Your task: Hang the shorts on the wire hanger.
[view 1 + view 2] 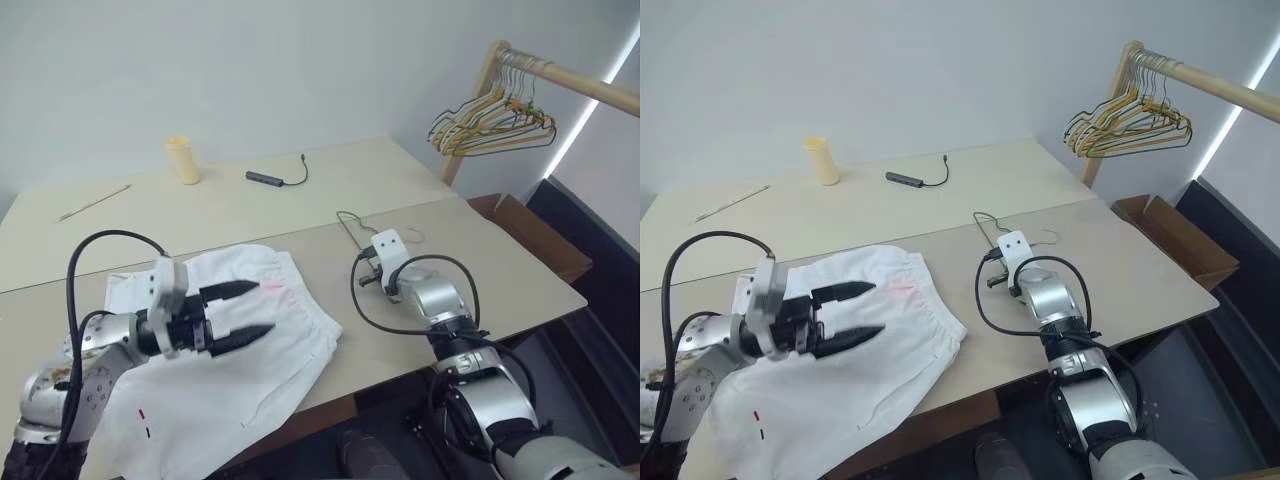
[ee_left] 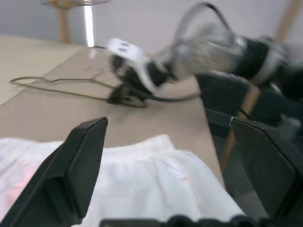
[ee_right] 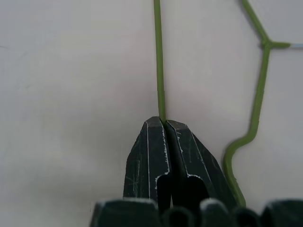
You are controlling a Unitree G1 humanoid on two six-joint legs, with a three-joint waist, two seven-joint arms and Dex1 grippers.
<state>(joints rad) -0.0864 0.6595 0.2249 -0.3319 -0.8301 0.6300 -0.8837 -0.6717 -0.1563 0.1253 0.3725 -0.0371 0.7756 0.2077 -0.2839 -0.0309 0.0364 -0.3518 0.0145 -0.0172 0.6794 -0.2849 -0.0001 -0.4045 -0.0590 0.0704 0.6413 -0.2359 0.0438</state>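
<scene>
The right gripper [image 3: 164, 124] had pinched the wire hanger [image 3: 159, 71], which lay on the table at about two o'clock of the shorts [image 1: 270, 340]; the left gripper [image 1: 245, 312] hovered wide over them, nothing hung yet

1. Left claw [image 1: 243, 312] was held roughly level, pointing toward the right arm, black fingers [image 2: 71, 175] spread wide apart.
2. Right claw [image 3: 164, 124] was angled forward and downward, fingertips pressed together, pinching a thin wire.
</scene>
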